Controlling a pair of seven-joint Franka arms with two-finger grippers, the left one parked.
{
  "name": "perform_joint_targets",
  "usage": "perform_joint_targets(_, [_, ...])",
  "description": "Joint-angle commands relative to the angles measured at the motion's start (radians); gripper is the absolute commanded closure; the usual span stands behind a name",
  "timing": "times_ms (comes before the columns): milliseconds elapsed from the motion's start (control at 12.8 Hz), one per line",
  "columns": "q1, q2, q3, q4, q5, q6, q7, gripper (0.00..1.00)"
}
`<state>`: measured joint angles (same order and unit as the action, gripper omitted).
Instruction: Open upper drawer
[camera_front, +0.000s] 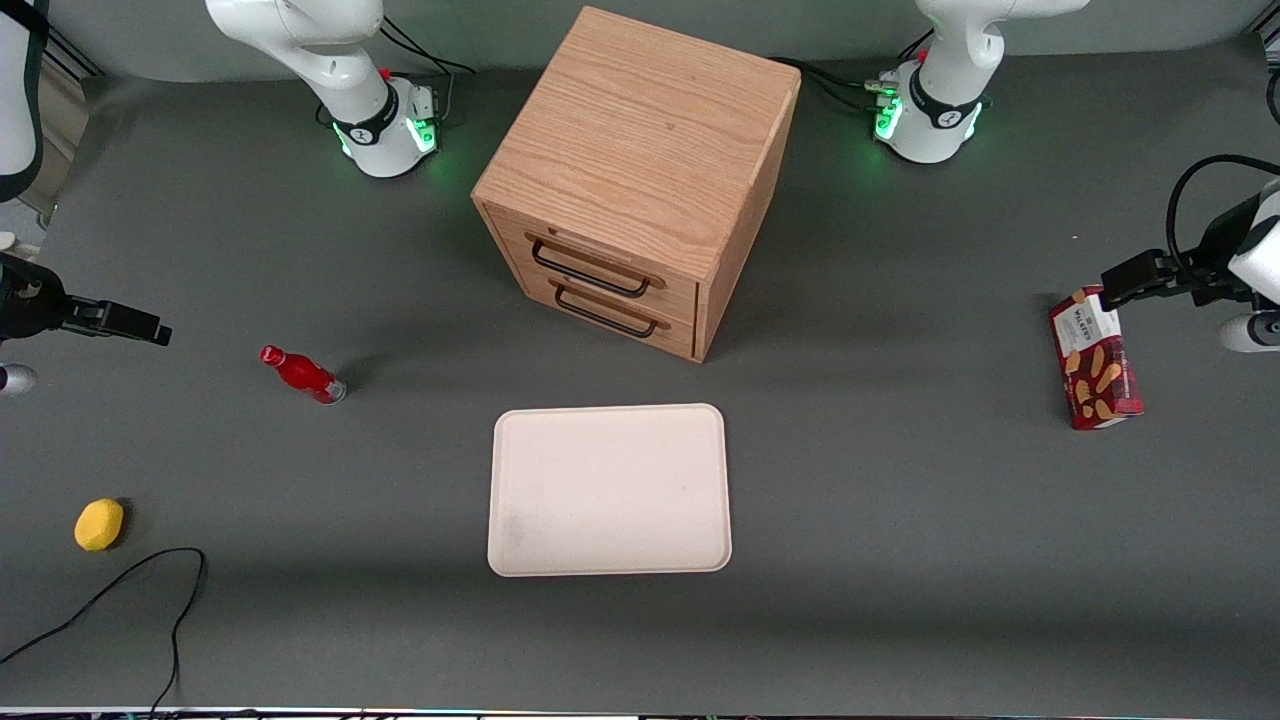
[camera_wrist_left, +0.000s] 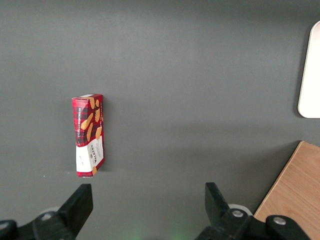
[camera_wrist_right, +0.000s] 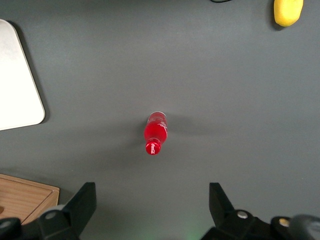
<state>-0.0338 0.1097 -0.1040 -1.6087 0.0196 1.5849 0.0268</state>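
The oak cabinet (camera_front: 640, 150) stands mid-table with two drawers facing the front camera. The upper drawer (camera_front: 590, 263), with its thin black wire handle (camera_front: 600, 283), is flush with the cabinet front, just above the matching bottom drawer (camera_front: 610, 312). My right gripper (camera_front: 150, 330) hovers well off toward the working arm's end of the table, far from the cabinet. It is open, with nothing between its fingers (camera_wrist_right: 85, 200). In the right wrist view the gripper (camera_wrist_right: 152, 205) looks down on the table, with a corner of the cabinet (camera_wrist_right: 25, 200) beside it.
A red bottle (camera_front: 303, 375) (camera_wrist_right: 155, 131) stands on the table between the gripper and the cabinet. A yellow fruit (camera_front: 99, 524) and a black cable (camera_front: 120, 590) lie nearer the front camera. A white tray (camera_front: 608, 490) lies in front of the drawers. A biscuit box (camera_front: 1095, 360) is at the parked arm's end.
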Motion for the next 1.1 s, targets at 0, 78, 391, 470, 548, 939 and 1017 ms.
perform_joint_targets(0, [0.018,0.016,-0.017,0.027,0.006,-0.026,-0.019,0.0])
perform_joint_targets(78, [0.02,0.018,-0.017,0.027,0.006,-0.026,-0.021,0.0])
perform_joint_targets(391, [0.021,0.019,-0.016,0.029,0.017,-0.026,-0.021,0.0])
perform_joint_targets(470, [0.022,0.018,-0.016,0.03,0.029,-0.026,-0.022,0.0])
perform_joint_targets(548, [0.023,0.015,-0.014,0.03,0.031,-0.026,-0.034,0.0])
perform_joint_targets(939, [0.017,0.022,-0.014,0.039,0.118,-0.043,-0.079,0.0])
perform_joint_targets(1017, [0.017,0.024,-0.016,0.041,0.156,-0.046,-0.094,0.0])
